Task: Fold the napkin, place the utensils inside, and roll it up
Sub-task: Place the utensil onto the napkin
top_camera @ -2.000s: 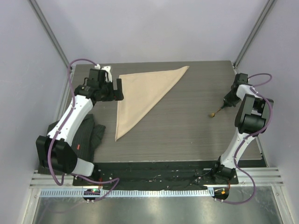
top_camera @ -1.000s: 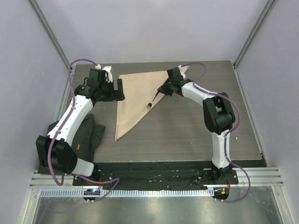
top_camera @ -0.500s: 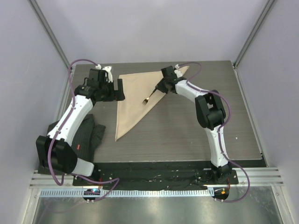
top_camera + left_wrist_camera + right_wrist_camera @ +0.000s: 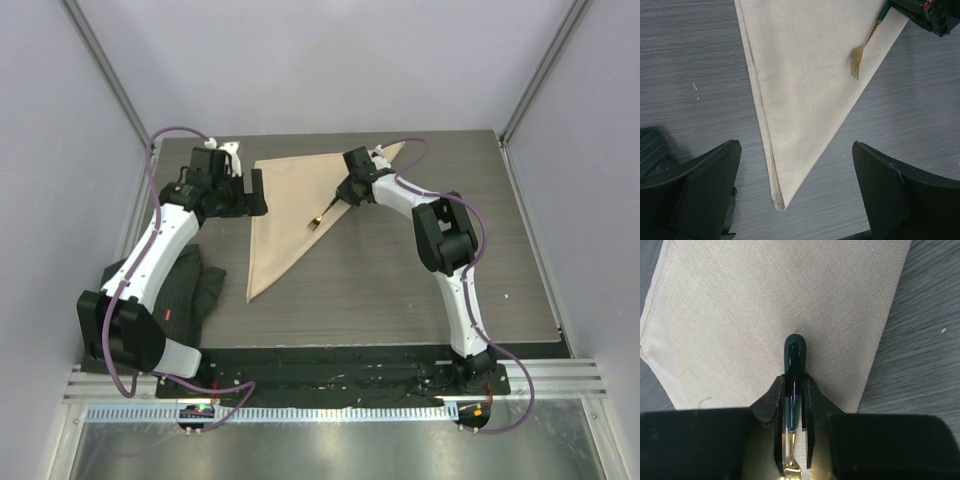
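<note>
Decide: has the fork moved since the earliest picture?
Yes. The fork has moved left across the table, from near its right edge to over the napkin.

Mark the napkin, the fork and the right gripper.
napkin (image 4: 285,215): top external view, middle of the folded triangle.
fork (image 4: 866,40): left wrist view, gold stem.
right gripper (image 4: 794,385): right wrist view, between the fingertips.
</note>
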Controlling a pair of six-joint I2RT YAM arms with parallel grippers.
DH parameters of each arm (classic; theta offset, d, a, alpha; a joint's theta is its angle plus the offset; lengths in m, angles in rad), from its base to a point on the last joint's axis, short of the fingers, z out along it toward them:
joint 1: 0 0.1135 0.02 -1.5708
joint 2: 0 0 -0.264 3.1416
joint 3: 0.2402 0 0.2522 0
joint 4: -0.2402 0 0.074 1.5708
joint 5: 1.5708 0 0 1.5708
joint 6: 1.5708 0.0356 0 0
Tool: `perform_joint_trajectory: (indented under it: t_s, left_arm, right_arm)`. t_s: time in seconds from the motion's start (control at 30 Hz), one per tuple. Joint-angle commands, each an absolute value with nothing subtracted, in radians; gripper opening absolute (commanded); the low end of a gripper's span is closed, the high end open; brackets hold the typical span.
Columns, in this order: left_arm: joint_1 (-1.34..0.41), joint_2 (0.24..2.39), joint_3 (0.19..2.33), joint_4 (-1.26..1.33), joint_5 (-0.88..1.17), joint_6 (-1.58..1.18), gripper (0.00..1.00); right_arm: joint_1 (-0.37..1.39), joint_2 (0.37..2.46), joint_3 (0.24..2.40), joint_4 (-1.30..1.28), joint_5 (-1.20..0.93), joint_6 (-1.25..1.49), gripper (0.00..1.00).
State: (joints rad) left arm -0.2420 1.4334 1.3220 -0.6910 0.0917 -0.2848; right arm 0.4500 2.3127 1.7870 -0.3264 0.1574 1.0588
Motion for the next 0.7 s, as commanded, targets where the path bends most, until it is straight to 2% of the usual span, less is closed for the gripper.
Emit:
perform_joint_trajectory:
  t_s: [0.0,0.1,0.17,0.3,0.4,0.67]
  left_arm:
    - [-0.245,1.408,1.361,-0.686,0.109,-0.288,1.0]
    - [-0.245,1.408,1.361,-0.684,0.109,-0.288,1.0]
    - [-0.244,1.41,1.361,-0.686,0.109,-0.287,1.0]
    - [-0.245,1.41,1.362,-0.687,0.106,-0.288,1.0]
    - [-0.244,1.41,1.362,-0.687,0.106,-0.288,1.0]
    - [-0.245,1.411,1.361,-0.687,0.106,-0.288,1.0]
  right_arm:
    - [0.457,2.315,1.835,-0.322,0.198,1.071,0.01]
    - [0.457,2.318,1.844,-0.327,0.193,1.068,0.02]
    - [0.459,2.318,1.848,-0.334,0.193,1.065,0.06]
    - [0.457,2.307,1.845,-0.35,0.207,1.058,0.3]
    - [0.459,2.306,1.853,-0.354,0.203,1.051,0.4]
    - [0.457,2.271,1.899,-0.295,0.108,0.962,0.45]
